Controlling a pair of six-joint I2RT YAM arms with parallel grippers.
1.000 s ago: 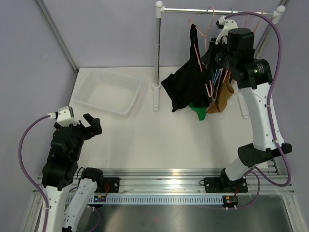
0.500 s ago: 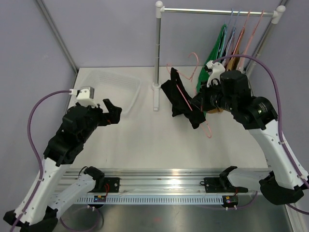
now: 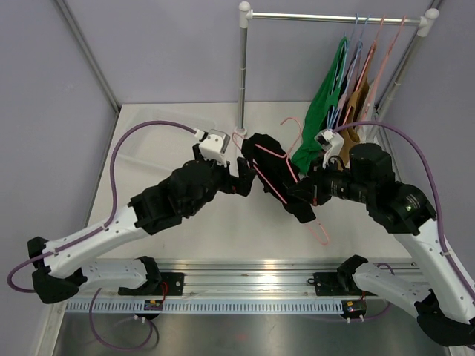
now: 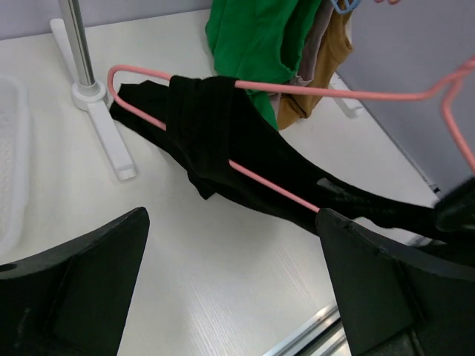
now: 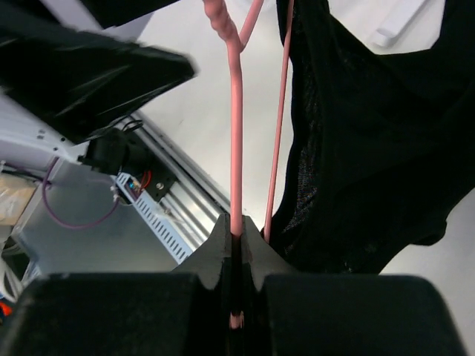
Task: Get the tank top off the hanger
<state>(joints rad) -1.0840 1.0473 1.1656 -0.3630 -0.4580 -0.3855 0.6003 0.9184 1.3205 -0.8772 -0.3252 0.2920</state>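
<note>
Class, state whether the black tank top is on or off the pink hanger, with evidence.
On: the black tank top is bunched around both bars of the pink hanger.

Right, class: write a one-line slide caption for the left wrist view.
Open left end effector faces a black tank top draped on a pink hanger, with a green garment behind.

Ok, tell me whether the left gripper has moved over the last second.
Yes. The left gripper has swung right, from far left of the rack pole to just below its foot, open and close to the black tank top.
</note>
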